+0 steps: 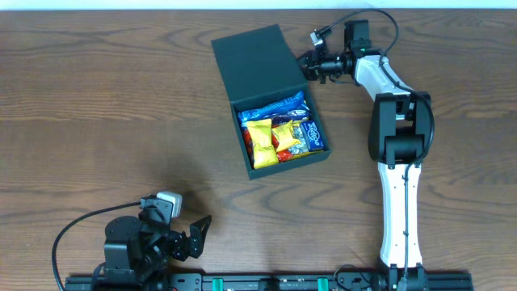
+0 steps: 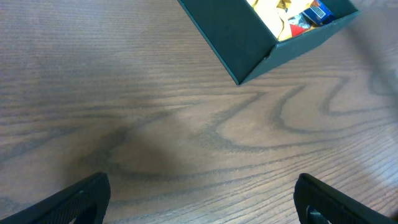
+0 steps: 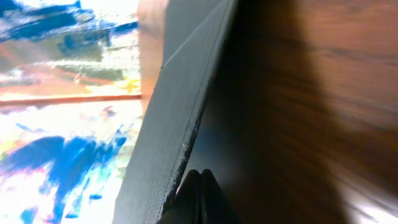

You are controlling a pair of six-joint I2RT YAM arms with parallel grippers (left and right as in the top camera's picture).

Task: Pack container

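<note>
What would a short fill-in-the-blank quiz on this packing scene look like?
1. The snack packets lie ____ the container.
2. The left gripper, far from the container, has its jaws ____.
3. The right gripper, beside the container's open lid, is ____.
Missing words: inside; open; shut.

No words or numbers can be read anywhere. The shiny blue and yellow snack packets (image 1: 283, 133) inside the dark teal square cardboard box (image 1: 257, 61) have printing on them. It is too small and too blurry to make out in every view.
</note>
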